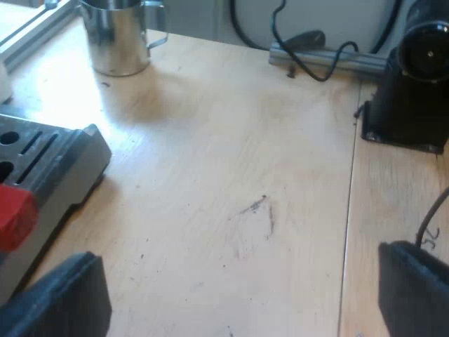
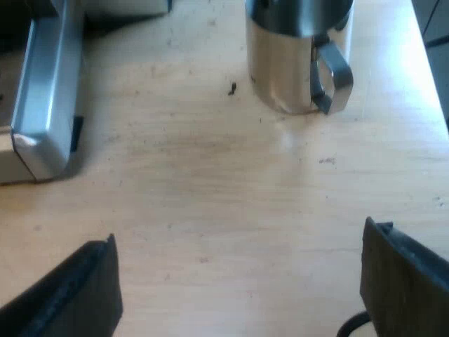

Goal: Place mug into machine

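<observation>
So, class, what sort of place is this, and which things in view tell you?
Probably a coffee-making bench in a lab or workshop, not a café: a steel mug stands on a wooden table near the grey machine, and the holder's red handle end shows at its front.

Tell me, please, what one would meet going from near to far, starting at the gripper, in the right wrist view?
My right gripper, black fingers open → bare light wooden tabletop → near corner of the silver machine base → shiny steel mug, upright, with a handle.

Lab workbench — bare plywood top [image 1: 210,161], aluminium rail [image 1: 368,63]
</observation>
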Robot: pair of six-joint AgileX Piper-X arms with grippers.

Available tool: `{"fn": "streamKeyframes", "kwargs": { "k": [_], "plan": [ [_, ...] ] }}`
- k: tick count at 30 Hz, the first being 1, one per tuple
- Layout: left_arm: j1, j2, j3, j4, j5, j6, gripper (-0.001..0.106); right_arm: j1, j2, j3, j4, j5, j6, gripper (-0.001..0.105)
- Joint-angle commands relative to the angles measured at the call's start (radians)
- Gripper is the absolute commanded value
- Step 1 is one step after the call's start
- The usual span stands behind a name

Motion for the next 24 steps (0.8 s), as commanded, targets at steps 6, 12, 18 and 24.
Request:
{"fn": "streamKeyframes", "kwargs": {
  "k": [6,12,18,24],
  "plan": [
    [-0.006,0.0,0.077,-0.12,0.008,-0.002,0.08,-0.004,-0.002,0.108,-0.116,0.058,-0.088,0.073],
    [-0.006,0.003,0.132,-0.129,-0.045,-0.018,0.08,-0.004,0.001,0.211,-0.31,0.065,-0.095,0.073],
    [-0.006,0.003,0.133,-0.129,-0.077,-0.018,0.08,-0.004,0.005,0.37,-0.684,0.201,-0.11,0.073],
    [-0.006,0.003,0.133,-0.126,-0.094,-0.018,0.08,-0.004,0.076,0.442,-0.854,0.22,-0.12,0.068]
  ]
}}
